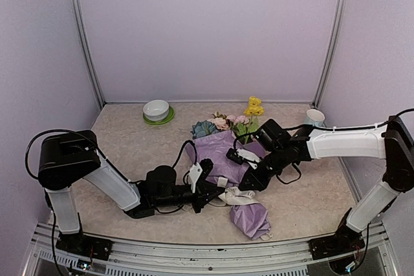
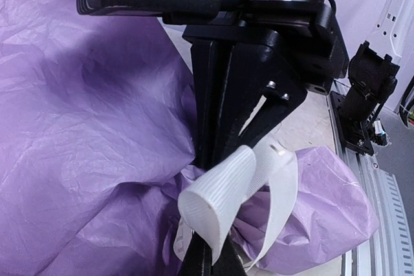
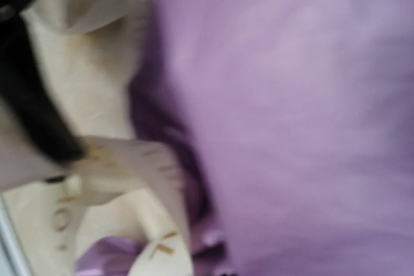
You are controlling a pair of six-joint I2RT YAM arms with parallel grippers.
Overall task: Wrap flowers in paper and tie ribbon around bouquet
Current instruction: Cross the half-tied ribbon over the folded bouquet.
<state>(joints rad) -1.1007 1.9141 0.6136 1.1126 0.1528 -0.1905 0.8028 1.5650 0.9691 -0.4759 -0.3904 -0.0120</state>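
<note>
The bouquet lies across the middle of the table. Its flowers [image 1: 233, 119], blue, pink and yellow, point to the far side. The lilac paper [image 1: 223, 156] narrows to a crumpled tail [image 1: 252, 219] near the front. A cream ribbon [image 1: 240, 196] crosses the narrow neck. In the left wrist view the ribbon [image 2: 223, 189] loops over my left gripper [image 2: 206, 260], which is shut on it against the paper [image 2: 84, 127]. My right gripper [image 1: 238, 189] reaches down from above; its black fingers [image 2: 210, 95] meet at the same ribbon. The right wrist view is blurred, showing paper [image 3: 310, 95] and ribbon [image 3: 110, 159].
A white bowl on a green plate [image 1: 157, 110] stands at the back left. A pale cup [image 1: 315, 117] stands at the back right by the frame post. The metal front rail [image 1: 194, 253] runs below the arm bases.
</note>
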